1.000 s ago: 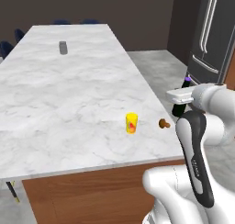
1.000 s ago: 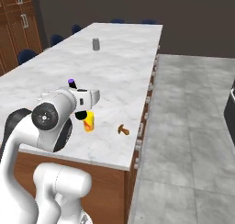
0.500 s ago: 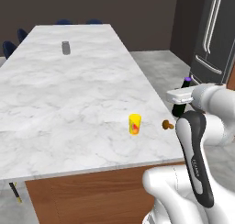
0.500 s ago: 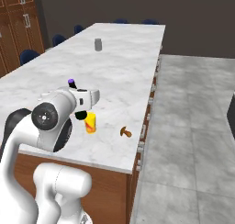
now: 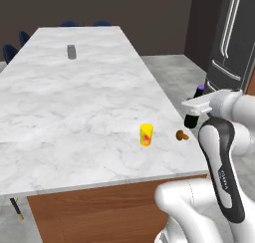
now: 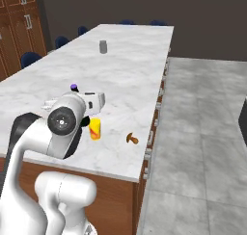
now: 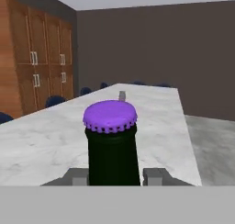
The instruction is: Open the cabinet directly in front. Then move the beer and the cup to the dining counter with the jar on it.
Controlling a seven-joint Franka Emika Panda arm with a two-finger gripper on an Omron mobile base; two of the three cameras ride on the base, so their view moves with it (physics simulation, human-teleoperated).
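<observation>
Hand view puts the beer squarely between the jaws, its purple cap rising just above them; the two grey finger pads sit tight against the bottle's dark sides, so the jaws look closed partway onto it and holding it. From the left base view the beer hangs at the near right edge of the dining counter, and whether its base is already resting on the marble I cannot tell. Just beside the jaws, inboard on the counter, stands the yellow cup, upright and seemingly delivered; what it holds is not visible. A small brown object lies to the right of the cup. Far beyond the jaws, up the counter, is the grey jar, contents unseen.

The risk, as I judge it: letting go this close to the edge could tip the tall bottle off the counter, or swinging inward could knock the cup.
</observation>
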